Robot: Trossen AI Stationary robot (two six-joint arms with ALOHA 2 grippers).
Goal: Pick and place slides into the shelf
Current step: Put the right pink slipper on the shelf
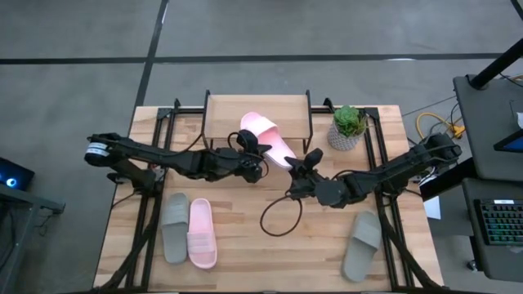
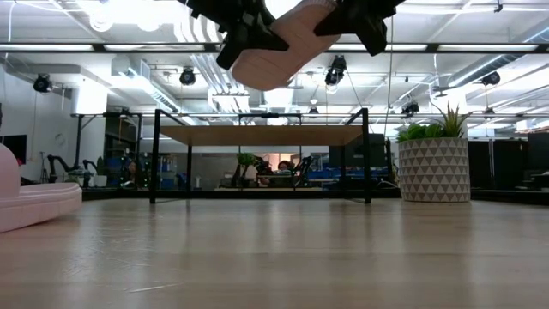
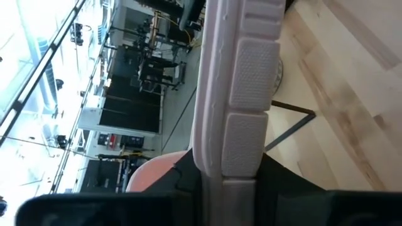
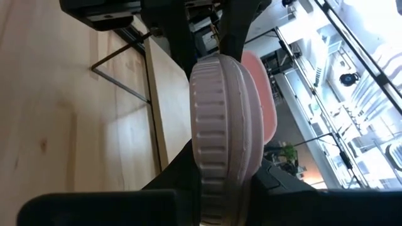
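Slides of soft foam are spread over the scene: 1 light pink slide [image 1: 268, 139] is held in the air by both grippers, just in front of the shelf [image 1: 257, 111] and partly over its plank top in the high view. Its sole is shown in the left wrist view as raised, pebbled rectangular pads [image 3: 242, 113] set along a smooth pale rim, and its rounded end is seen ribbed with fine vertical grooves in the right wrist view [image 4: 223, 132]. The left gripper [image 1: 255, 170] is closed on the long side edge of this slide, and the right gripper [image 1: 301, 167] is clamped on 1 end; the dark fingers are pressed against the foam on both sides.

In the low view the pink slide [image 2: 274, 51] is seen tilted above the shelf [image 2: 262, 135], whose light wooden plank is carried on thin black metal legs.

On the slatted wooden table [image 1: 245, 245], 1 grey slide [image 1: 174, 227] and 1 pink slide [image 1: 202, 233] are laid side by side near the left front corner, touching or nearly so. A 2nd grey slide [image 1: 362, 244] is placed at the right front. A potted plant [image 1: 348, 127] in a white, triangle-patterned pot is stood beside the shelf. A dark cable loop [image 1: 279, 216] is hanging from the right arm above the table.
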